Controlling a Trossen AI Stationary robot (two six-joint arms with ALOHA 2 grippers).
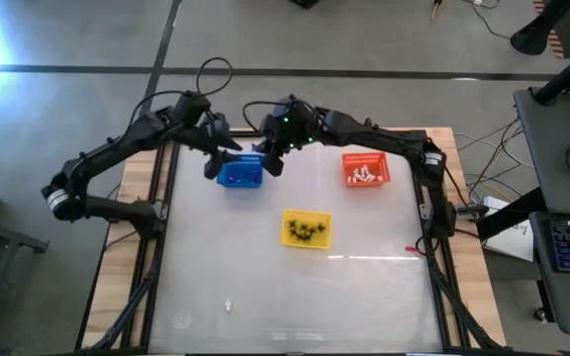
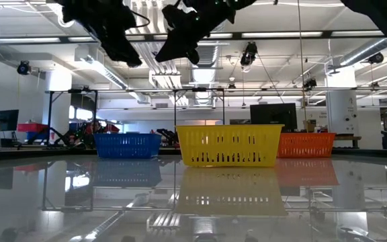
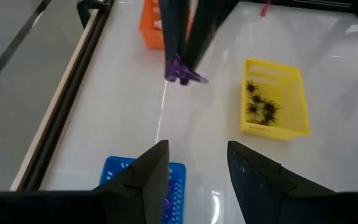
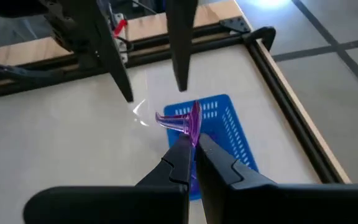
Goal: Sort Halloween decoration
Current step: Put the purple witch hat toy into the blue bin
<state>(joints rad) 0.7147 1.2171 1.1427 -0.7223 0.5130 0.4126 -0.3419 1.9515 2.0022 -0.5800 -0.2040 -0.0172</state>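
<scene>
Right gripper [image 4: 193, 146] pinched tight on a purple trinket [image 4: 184, 121], fingertips meeting on its lower edge, the flat winged piece standing up out of the tips. Held in the air above the blue basket [image 4: 229, 134], at the far side of the table [image 1: 364, 297]. Same purple piece visible from the left wrist view [image 3: 184, 71], hanging at the end of the right arm's dark fingers, clear of the table surface.

Left gripper [image 3: 194, 171] partly open, nothing between its fingers [image 3: 148, 174], hovering just beside the right gripper and likewise over the blue basket [image 1: 239, 173]. From above, both grippers close together at the far edge, left one [image 1: 218, 158] at the basket's left end, right one [image 1: 273, 158] at its right end. From table height, both dark grippers hanging high over the baskets.

Three baskets spaced apart on the table: blue at far left, orange basket [image 1: 365, 169] at far right, yellow basket [image 1: 307, 229] nearer and between them. Black spider trinkets [image 1: 305, 231] clustered inside the yellow one; white trinkets [image 1: 366, 176] lying inside the orange one. One small pale piece [image 1: 229, 306] lying alone on the near part of the table, too small to identify.
</scene>
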